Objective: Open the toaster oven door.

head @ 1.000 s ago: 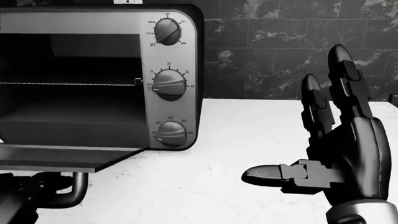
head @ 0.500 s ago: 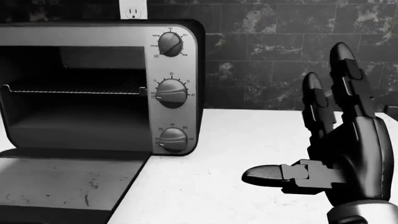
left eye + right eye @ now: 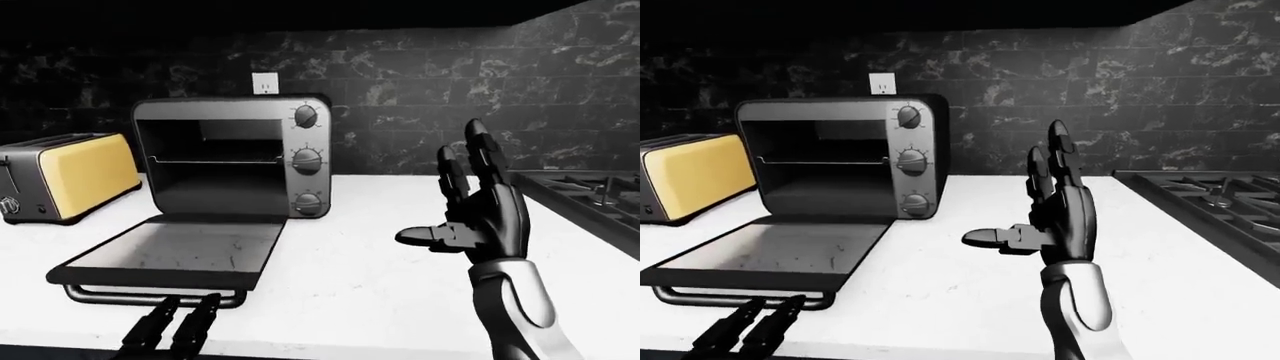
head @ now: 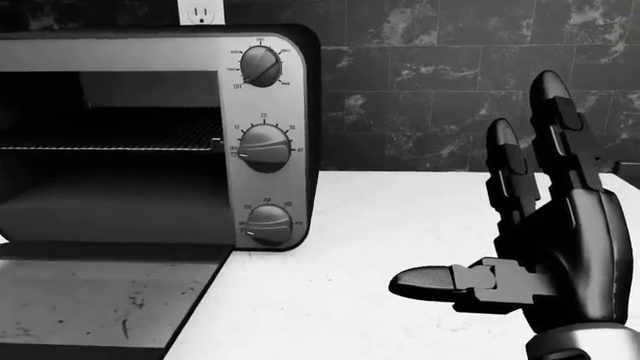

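The toaster oven (image 3: pixel 230 157) stands on the white counter with its cavity and wire rack exposed. Its door (image 3: pixel 175 251) lies folded down flat, and the handle bar (image 3: pixel 150 298) sits at the near edge. My left hand (image 3: pixel 180 326) shows at the bottom of the left-eye view. Its straight fingers (image 3: pixel 750 322) reach up to the handle without closing round it. My right hand (image 3: pixel 455 202) is raised to the right of the oven, open, with its thumb out and nothing in it. In the head view the right hand (image 4: pixel 500 217) stands beside the three knobs (image 4: pixel 262 146).
A yellow toaster (image 3: pixel 65 176) stands left of the oven. A wall outlet (image 3: pixel 265 82) sits above it on the dark tiled wall. A stove top (image 3: pixel 590 191) lies at the right edge. The white counter (image 3: pixel 380 262) runs between oven and stove.
The door dropped from partly lowered to flat, and my left hand left the head view. The head camera shifted, tilting up and then down a little. The right hand stayed put.
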Controlling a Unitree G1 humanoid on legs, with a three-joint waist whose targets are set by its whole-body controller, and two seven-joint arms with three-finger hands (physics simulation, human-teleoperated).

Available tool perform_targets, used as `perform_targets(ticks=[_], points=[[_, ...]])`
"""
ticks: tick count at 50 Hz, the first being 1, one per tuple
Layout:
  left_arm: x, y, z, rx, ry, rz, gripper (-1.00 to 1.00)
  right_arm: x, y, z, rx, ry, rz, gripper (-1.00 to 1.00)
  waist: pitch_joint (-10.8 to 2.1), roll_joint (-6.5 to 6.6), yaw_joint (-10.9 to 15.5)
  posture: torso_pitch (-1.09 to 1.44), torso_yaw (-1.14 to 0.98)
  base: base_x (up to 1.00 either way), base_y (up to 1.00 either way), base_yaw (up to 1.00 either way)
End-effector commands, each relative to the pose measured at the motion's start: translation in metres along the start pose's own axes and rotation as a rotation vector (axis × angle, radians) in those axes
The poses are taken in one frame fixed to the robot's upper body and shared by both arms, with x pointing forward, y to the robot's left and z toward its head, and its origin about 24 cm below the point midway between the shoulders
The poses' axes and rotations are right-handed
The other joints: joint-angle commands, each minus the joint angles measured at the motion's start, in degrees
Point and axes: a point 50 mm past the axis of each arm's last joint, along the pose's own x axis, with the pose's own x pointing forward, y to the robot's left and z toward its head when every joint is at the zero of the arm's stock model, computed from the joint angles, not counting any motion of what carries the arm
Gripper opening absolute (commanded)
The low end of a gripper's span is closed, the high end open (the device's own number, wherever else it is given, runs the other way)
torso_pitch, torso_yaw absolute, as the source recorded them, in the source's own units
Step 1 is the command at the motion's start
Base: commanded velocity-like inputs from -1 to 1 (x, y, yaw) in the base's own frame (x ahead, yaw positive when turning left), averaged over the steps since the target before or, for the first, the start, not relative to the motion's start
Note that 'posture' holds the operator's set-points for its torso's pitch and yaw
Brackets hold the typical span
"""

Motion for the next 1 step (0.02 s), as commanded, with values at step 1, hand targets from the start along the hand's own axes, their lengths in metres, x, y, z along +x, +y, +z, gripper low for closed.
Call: perform_targets(ticks=[1], points=[[-0.0016, 0.0071, 0.0044, 0.027, -0.02, 0.057, 0.94, 0.0013, 0.0043, 0.0115, 0.001, -0.068, 0.024, 1.0, 0.78, 0.01, -0.02, -0.63, 0.0, 0.0, 0.0, 0.0]])
